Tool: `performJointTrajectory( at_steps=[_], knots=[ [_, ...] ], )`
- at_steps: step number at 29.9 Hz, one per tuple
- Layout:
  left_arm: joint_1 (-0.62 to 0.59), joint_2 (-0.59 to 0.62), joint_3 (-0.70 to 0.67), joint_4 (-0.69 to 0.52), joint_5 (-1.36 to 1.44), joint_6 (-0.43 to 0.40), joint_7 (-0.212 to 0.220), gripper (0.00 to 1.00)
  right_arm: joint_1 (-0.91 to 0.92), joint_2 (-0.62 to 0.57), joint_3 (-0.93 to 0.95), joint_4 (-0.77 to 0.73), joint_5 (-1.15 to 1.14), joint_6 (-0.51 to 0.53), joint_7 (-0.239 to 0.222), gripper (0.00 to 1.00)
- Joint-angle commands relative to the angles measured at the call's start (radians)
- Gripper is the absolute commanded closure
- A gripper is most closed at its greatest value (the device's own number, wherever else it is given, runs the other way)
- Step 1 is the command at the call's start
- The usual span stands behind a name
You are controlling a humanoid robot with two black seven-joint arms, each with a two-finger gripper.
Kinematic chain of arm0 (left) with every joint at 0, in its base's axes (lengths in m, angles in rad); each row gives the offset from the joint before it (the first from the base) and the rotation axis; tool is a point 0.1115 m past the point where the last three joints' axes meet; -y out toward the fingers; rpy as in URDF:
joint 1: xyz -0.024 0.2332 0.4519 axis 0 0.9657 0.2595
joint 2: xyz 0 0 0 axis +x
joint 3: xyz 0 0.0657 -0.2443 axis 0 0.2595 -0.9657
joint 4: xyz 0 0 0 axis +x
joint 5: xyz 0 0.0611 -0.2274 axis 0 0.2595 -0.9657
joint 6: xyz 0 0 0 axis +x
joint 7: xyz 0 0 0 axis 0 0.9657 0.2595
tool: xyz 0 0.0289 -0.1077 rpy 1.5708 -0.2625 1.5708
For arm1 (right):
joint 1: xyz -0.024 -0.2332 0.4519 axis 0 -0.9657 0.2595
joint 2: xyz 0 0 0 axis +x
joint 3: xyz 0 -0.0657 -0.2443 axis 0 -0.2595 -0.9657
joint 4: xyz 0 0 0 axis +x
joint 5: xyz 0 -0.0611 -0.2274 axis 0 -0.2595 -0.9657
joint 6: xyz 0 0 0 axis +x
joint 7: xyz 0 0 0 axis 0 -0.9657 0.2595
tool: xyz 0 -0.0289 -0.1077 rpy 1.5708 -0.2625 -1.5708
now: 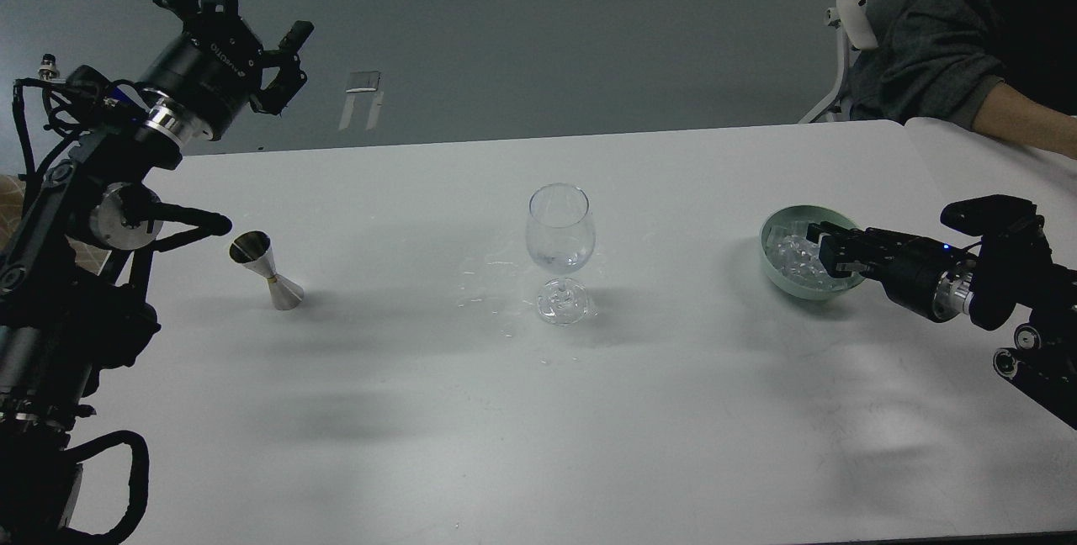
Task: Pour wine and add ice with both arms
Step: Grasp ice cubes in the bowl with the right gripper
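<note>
One slippery cube of ice is risking a fumble as the right gripper, closure unclear, is reaching into the green bowl, while the left gripper is hanging released above the jigger.

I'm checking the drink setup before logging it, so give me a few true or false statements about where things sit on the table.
1. The wine glass stands upright near the table's middle. True.
2. The metal jigger lies inside the bowl. False: it stands on the table, left of the glass.
3. The right tool reaches into the green bowl of ice. True.
4. The left tool grips the jigger. False: it is raised above the table, open and empty.
5. The glass is full. False: at most a little clear liquid.
</note>
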Motion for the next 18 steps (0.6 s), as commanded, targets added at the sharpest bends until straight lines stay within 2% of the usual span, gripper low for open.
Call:
performJointTrajectory(
  at_steps=[1, 18],
  knots=[
    [-0.003, 0.000, 0.000, 0.000, 0.000, 0.000, -0.001, 0.02, 0.002, 0.000, 0.000, 0.002, 0.000, 0.000, 0.000, 0.68],
    [-0.006, -0.001, 0.000, 0.000, -0.002, 0.000, -0.001, 0.02, -0.006, 0.009, 0.000, 0.005, 0.000, 0.000, 0.002, 0.64]
  ],
)
